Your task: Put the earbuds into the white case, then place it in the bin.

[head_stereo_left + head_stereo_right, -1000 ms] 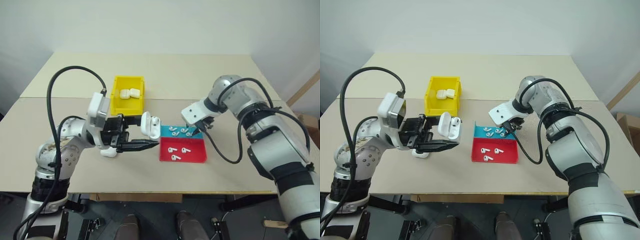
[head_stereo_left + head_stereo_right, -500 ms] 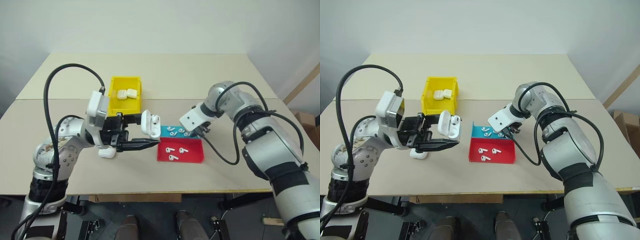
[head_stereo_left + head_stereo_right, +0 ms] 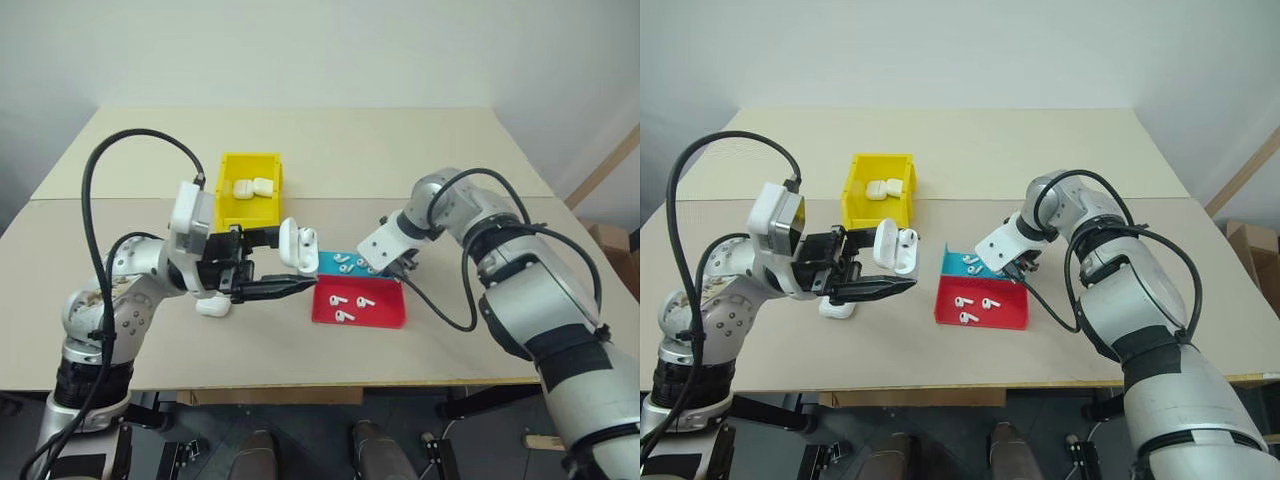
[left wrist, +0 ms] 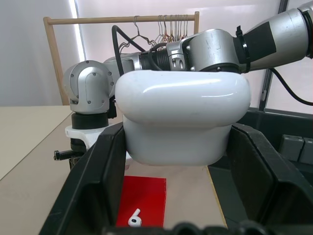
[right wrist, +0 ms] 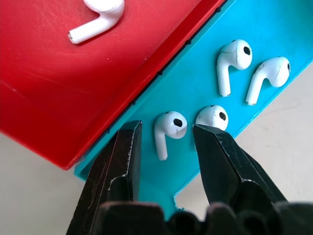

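My left gripper (image 3: 293, 264) is shut on the white case (image 3: 298, 247) and holds it above the table with its lid flipped open; in the left wrist view the case (image 4: 183, 117) sits between the two black fingers (image 4: 98, 186). My right gripper (image 5: 166, 128) points down into the blue tray (image 5: 254, 29), open, its jaws on either side of one earbud (image 5: 166, 129) and apart from it. Three more earbuds (image 5: 231, 61) lie close by in that tray. The yellow bin (image 3: 250, 213) stands behind the left gripper.
Two white cases (image 3: 252, 186) lie in the yellow bin. The red tray (image 3: 385, 313), touching the blue one, holds three earbuds (image 3: 338, 299). Another white case (image 3: 213, 306) rests on the table under my left arm. A cable loops from my right wrist beside the trays.
My right gripper has sunk a little into the blue tray and rolled around the earbud. The left gripper still holds the case in the same place. The camera view shifted slightly.
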Tool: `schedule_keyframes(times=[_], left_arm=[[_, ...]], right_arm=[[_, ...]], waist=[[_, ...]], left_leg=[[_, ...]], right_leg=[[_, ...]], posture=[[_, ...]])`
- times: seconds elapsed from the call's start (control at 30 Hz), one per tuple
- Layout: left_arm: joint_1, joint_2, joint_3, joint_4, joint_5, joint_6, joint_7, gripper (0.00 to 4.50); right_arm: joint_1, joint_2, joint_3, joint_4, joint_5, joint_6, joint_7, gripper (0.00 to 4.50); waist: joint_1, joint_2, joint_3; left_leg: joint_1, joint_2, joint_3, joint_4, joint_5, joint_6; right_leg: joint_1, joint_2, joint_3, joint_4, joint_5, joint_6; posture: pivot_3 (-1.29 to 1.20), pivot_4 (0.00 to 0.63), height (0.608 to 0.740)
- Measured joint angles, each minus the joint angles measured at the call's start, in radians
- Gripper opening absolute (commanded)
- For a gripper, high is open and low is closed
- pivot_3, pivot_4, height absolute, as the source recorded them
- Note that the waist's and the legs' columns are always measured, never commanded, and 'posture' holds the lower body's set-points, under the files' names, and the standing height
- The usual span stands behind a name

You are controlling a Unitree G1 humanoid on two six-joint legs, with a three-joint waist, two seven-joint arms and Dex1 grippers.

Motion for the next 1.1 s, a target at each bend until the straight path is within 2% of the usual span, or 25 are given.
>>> schedule_keyframes(times=[0.67,0.77,0.87,1.1], left_arm=[[0.032,0.014,0.009,-0.034,-0.001,0.000,0.029,2.79],[0.033,0.015,0.009,-0.035,-0.001,0.000,0.030,2.79],[0.034,0.018,0.009,-0.035,-0.001,0.000,0.032,2.79],[0.039,0.023,0.010,-0.035,-0.001,0.000,0.036,2.79]], right_arm=[[0.002,0.011,0.000,0.021,-0.044,-0.022,-0.029,2.08],[0.005,0.011,0.000,0.022,-0.045,-0.022,-0.032,1.48],[0.007,0.013,-0.001,0.021,-0.047,-0.024,-0.035,0.64],[0.009,0.013,-0.005,0.021,-0.048,-0.024,-0.045,0.64]], waist=[[-0.001,0.000,0.000],[-0.001,0.000,0.000],[-0.001,0.000,0.000],[-0.001,0.000,0.000]], left_leg=[[0.002,0.000,0.000,0.000,0.000,0.000],[0.002,0.000,0.000,0.000,0.000,0.000],[0.003,0.000,0.000,0.000,0.000,0.000],[0.004,0.000,0.000,0.000,0.000,0.000]], right_leg=[[0.001,0.000,0.000,0.002,0.000,0.000],[0.001,0.000,0.000,0.002,0.000,0.000],[0.002,0.000,0.000,0.002,0.000,0.000],[0.002,0.000,0.001,0.003,0.000,0.000]], posture=[[0.00,0.150,0.740],[0.00,0.150,0.740],[0.00,0.150,0.740],[0.00,0.150,0.740]])
